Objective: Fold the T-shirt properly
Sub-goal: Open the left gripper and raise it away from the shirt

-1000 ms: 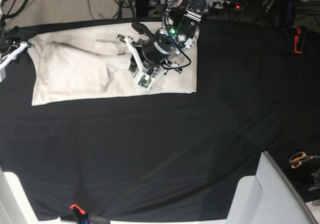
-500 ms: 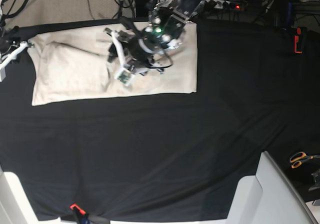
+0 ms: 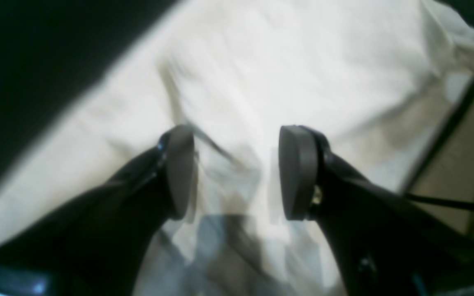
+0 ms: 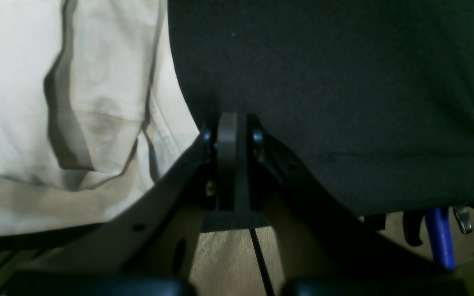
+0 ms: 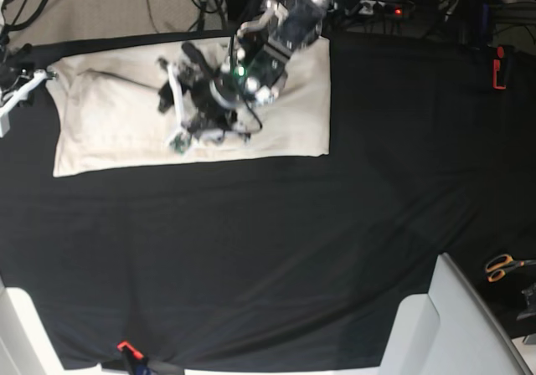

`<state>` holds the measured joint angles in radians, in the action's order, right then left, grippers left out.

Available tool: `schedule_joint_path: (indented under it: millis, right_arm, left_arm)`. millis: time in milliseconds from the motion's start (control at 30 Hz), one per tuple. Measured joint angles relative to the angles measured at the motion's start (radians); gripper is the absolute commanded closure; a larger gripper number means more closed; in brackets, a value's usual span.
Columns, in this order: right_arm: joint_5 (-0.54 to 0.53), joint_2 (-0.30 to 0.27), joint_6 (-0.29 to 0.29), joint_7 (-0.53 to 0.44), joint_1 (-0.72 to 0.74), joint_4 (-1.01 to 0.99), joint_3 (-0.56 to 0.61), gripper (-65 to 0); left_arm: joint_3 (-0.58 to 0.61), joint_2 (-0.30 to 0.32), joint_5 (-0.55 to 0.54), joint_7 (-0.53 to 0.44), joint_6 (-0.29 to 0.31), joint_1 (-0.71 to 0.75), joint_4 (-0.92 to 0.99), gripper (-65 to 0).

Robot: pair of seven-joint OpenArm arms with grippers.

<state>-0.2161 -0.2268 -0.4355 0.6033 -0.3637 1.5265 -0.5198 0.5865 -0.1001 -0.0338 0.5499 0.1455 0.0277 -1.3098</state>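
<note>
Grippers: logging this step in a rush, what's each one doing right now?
Left gripper: open, nothing between the pads, over the T-shirt.
Right gripper: shut, empty, beside the shirt's edge.

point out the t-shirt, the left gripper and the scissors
T-shirt (image 5: pixel 109 128), base view, flat cream cloth on its left half.
left gripper (image 3: pixel 235 172), left wrist view, gap midway between the open fingertips.
scissors (image 5: pixel 501 266), base view, orange handles at the right edge.

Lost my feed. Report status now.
Left claw open over shirt, nothing held. Right claw shut, empty, beside shirt. Nothing in the way.
</note>
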Motion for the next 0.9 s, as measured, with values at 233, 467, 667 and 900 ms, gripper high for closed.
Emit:
schedule_joint_path:
  millis: [233, 467, 667, 900]
  right_arm:
    - [0.008, -0.008, 0.0, 0.0, -0.012, 0.016, 0.043, -5.0]
    - [0.006, -0.005, -0.03, 0.002, -0.042, 0.218, 0.244, -5.0]
    - [0.002, -0.005, -0.029, 0.113, -0.04, 0.321, 0.544, -4.8]
    - [0.004, 0.034, 0.053, 0.112, -0.036, 0.333, 0.777, -4.8]
  left_arm:
    - [-0.036, 0.008, -0.003, 0.013, 0.002, -0.013, -0.095, -27.2]
    - [-0.367, 0.13, 0.005, 0.124, -0.013, 0.143, -0.363, 0.0]
    - [-0.602, 0.264, -0.013, 0.14, 0.008, 0.328, -0.459, 0.0]
    - [-0.819, 0.35, -0.008, 0.135, 0.011, 0.457, -0.446, 0.0]
